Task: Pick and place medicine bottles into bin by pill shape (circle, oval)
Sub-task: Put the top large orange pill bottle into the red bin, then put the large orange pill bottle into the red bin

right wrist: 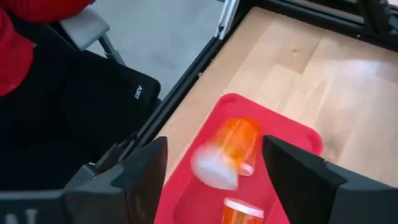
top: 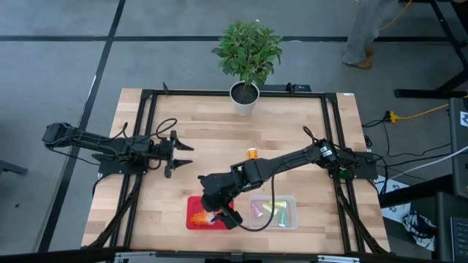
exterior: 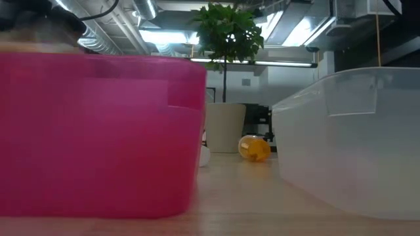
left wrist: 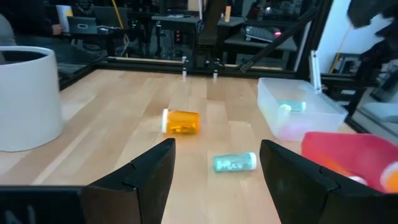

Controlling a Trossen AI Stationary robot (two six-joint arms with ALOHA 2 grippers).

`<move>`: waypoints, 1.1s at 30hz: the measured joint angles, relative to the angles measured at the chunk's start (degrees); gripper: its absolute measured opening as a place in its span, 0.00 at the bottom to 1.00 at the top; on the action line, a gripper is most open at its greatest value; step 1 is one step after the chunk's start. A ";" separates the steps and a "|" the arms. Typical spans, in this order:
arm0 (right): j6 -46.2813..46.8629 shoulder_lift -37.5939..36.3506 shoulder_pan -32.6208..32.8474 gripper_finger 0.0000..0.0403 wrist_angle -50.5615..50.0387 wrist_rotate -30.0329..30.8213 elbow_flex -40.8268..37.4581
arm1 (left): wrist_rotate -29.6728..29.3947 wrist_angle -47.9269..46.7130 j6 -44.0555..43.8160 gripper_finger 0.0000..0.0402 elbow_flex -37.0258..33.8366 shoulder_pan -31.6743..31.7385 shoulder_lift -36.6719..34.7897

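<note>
My right gripper (top: 223,215) is open above the red bin (top: 191,219). In the right wrist view a translucent orange bottle with a white cap (right wrist: 227,155) shows blurred between the spread fingers, apart from both, over the bin's floor (right wrist: 292,134). A second orange bottle (right wrist: 242,211) lies in the bin. My left gripper (top: 183,153) is open and empty at the table's left. Ahead of it an orange bottle (left wrist: 181,121) and a teal bottle (left wrist: 235,163) lie on their sides on the table. The orange one also shows in the high view (top: 251,153) and the low view (exterior: 254,148).
A clear bin (top: 292,201) holding pastel bottles stands right of the red bin, near the table's front edge. A potted plant (top: 246,91) stands at the far middle. Black frame rails run along the table's edges. A person's legs (top: 362,36) show beyond the far edge.
</note>
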 joint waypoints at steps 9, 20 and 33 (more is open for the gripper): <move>2.08 0.00 0.00 0.71 -3.19 0.35 0.00 | -8.13 -12.11 0.99 0.57 0.00 0.03 0.02; 3.84 0.01 -1.47 0.71 -17.91 6.73 5.02 | -0.22 -15.25 2.61 0.57 0.00 6.27 0.00; 4.97 -2.79 -5.33 0.71 -48.42 32.15 6.51 | 2.33 -15.29 4.75 0.57 0.00 9.86 0.13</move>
